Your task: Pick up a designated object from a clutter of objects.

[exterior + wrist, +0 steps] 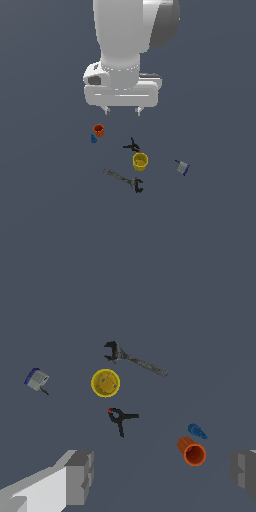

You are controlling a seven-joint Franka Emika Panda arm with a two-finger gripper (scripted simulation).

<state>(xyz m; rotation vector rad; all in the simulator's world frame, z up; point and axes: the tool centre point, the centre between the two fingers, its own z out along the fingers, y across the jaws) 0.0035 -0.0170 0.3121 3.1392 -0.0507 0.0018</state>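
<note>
The designated object (182, 167) is a tiny flat light-grey and white piece with a dark blue rim, lying alone at the exterior view's right; it also shows in the wrist view (36, 379). My gripper (122, 111) hangs open and empty high above the clutter, its fingers (79, 476) far apart. The clutter lies below it: an orange cup (99, 130), a small blue bit (93, 139), a black clamp (132, 146), a yellow cup (140, 161) and a long grey wrench (123, 180).
All items lie on a flat dark grey-blue floor (45, 200). In the wrist view the yellow cup (105, 382) sits between the wrench (134, 359) and the clamp (120, 418); the orange cup (192, 451) stands upright beside the blue bit (197, 431).
</note>
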